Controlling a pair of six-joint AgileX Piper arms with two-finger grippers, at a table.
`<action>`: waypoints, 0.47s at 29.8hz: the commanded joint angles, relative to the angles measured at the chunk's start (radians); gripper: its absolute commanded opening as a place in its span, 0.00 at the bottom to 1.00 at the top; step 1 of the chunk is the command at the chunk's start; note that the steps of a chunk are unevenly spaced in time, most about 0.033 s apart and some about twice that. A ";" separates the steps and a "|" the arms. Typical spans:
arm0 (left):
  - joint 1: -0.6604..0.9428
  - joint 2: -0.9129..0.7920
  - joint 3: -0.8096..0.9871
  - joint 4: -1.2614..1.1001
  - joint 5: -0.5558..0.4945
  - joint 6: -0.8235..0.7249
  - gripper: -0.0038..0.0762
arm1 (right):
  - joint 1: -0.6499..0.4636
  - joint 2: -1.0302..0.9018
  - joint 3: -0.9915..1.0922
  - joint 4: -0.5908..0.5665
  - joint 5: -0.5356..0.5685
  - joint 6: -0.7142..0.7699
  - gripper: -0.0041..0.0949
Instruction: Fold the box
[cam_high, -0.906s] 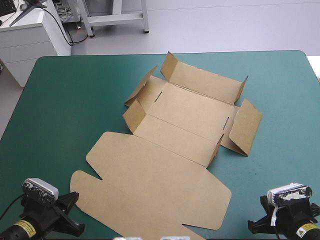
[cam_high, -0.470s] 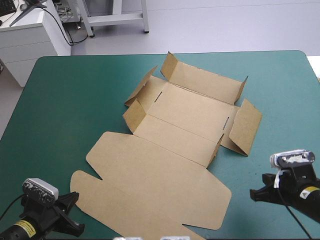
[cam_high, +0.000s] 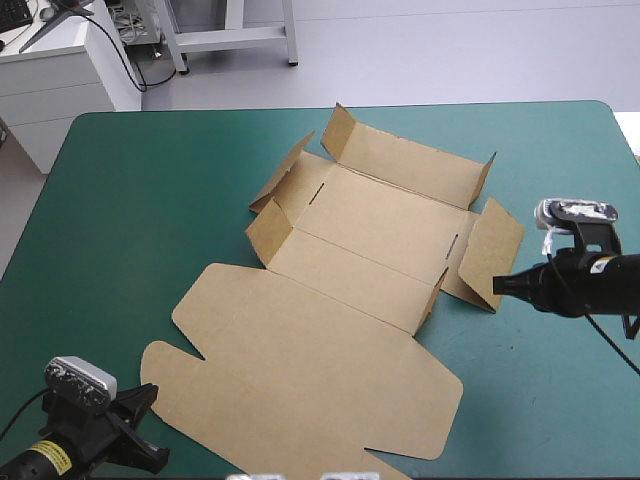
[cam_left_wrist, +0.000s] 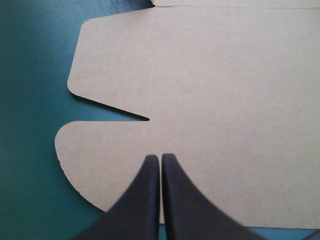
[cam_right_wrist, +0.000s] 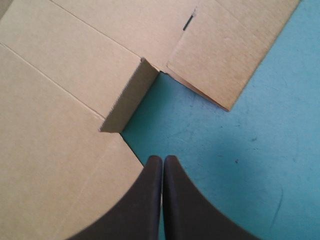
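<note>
The brown box (cam_high: 350, 290) lies spread across the middle of the table, its lid flat toward the near edge and its far walls and side flaps partly raised. My left gripper (cam_high: 150, 395) rests at the near left corner, shut, its tips over the lid's rounded tab (cam_left_wrist: 115, 145). In its own view the left gripper (cam_left_wrist: 160, 157) holds nothing. My right gripper (cam_high: 497, 285) hovers just beside the box's right side flap (cam_high: 490, 255), shut and empty. The right wrist view shows the right gripper (cam_right_wrist: 163, 159) over teal-green cover, a small raised flap (cam_right_wrist: 131, 97) and the side flap (cam_right_wrist: 227, 50) ahead.
The teal-green table (cam_high: 130, 200) has bare cover left of the box and along its right side. A white cabinet stands beyond the far left corner, off the table.
My right arm has lifted from the near right corner and moved away from the near edge and inward, ending beside the box's right flap. The left arm and the box stayed put.
</note>
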 joint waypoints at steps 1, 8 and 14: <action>-0.002 0.012 -0.025 -0.017 -0.057 -0.004 0.04 | 0.018 0.049 -0.070 0.064 0.005 0.027 0.05; -0.002 0.012 -0.025 -0.017 -0.057 -0.004 0.04 | 0.269 0.148 -0.073 -0.059 -0.054 0.225 0.05; -0.002 0.012 -0.025 -0.017 -0.057 -0.004 0.04 | 0.423 0.232 -0.074 -0.088 -0.207 0.389 0.05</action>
